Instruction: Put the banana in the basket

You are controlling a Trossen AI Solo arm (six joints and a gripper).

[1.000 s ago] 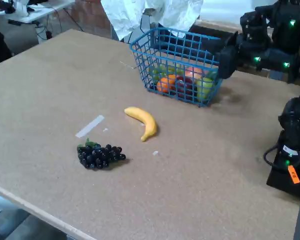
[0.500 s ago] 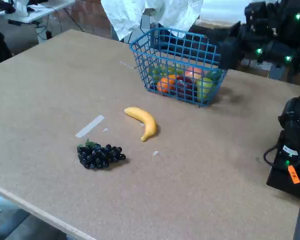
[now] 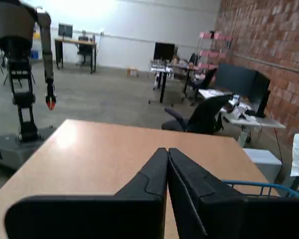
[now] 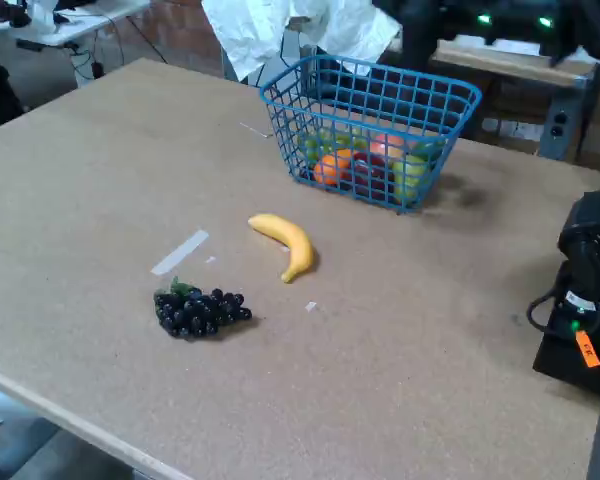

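I see the gripper pressed closed on nothing, high beside the basket; the banana lies nearer, on the table.

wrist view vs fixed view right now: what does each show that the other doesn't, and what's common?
Wrist view only: the end effector with fingers pressed shut and empty, a second robot arm on a stand, office chairs and desks, a brick wall.

Fixed view only: the banana lying on the table, the grape bunch, a tape strip, and the fruit inside the basket.

Both: the tabletop and the blue basket, of which the wrist view catches only a rim edge.
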